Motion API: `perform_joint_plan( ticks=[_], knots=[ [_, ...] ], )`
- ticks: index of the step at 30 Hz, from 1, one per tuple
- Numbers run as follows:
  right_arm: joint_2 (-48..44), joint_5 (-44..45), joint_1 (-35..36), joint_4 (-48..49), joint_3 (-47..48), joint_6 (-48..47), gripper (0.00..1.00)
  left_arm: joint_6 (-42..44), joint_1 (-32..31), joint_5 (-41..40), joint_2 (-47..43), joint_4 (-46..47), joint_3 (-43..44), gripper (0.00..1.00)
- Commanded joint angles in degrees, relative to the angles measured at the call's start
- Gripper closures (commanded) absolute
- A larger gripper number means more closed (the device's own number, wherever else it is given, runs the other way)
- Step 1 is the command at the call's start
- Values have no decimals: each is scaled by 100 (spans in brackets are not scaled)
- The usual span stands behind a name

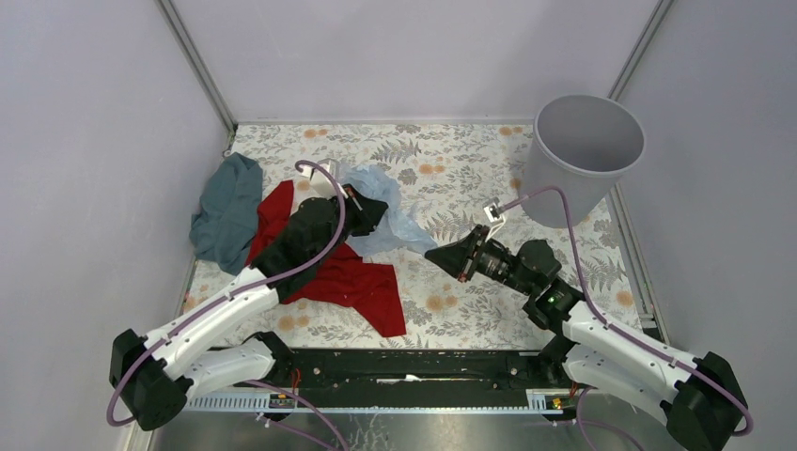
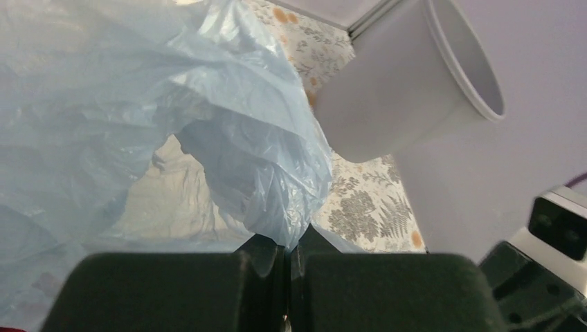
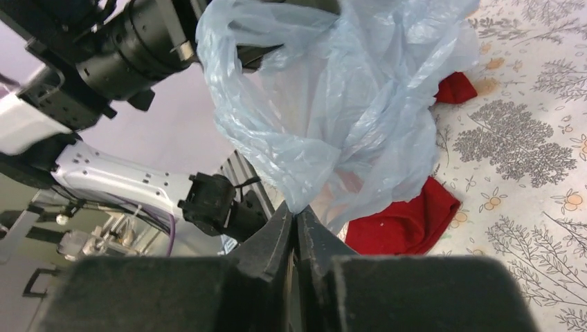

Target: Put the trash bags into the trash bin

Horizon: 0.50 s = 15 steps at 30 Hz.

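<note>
Looking at the trash bag (image 1: 395, 221), you find it outside the trash bin (image 1: 554, 193), a crumpled sheet of pale blue film left of the middle of the tabletop (image 1: 470, 169). It spreads between your two arms.

The bin stands upright in the far right corner, well apart from the bag. Its open mouth shows you only its own grey walls and floor.

Your left fingers (image 1: 368, 211) are pressed together on the bag's left end. From the left wrist, the film (image 2: 228, 138) narrows down into the closed tips (image 2: 277, 252), with the bin (image 2: 387, 97) beyond to the right.

Your right fingers (image 1: 435, 254) are closed too. From the right wrist, the bag (image 3: 332, 104) tapers to a point caught between their tips (image 3: 285, 225), so both arms have hold of it.

A red cloth (image 1: 348, 282) lies flat under the left arm and partly beneath the bag; it also shows behind the film from the right wrist (image 3: 408, 221). A teal-grey cloth (image 1: 226, 211) lies beside it near the left wall.
</note>
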Motion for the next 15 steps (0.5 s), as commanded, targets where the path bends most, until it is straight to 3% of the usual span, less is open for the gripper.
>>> perform_joint_plan(
  ticks=[1, 3, 5, 8, 11, 15],
  knots=[
    [181, -493, 129, -218, 150, 71, 78, -70, 31, -376, 292, 230, 330, 100],
    [297, -1171, 133, -1071, 477, -659, 57, -36, 36, -274, 333, 212, 337, 100],
    [344, -1306, 137, -2503, 918, -1619, 41, 90, 35, -99, 396, 157, 353, 100],
    [152, -257, 139, -4222, 1545, -2469, 25, 286, 37, 78, 565, -146, 483, 100],
    [-158, 473, 137, -4589, 1831, -2710, 2, 303, 32, 179, 651, -384, 529, 100],
    [341, 708, 138, -4907, 2449, -2938, 0, 280, 37, 460, 685, -278, 468, 100]
  ],
)
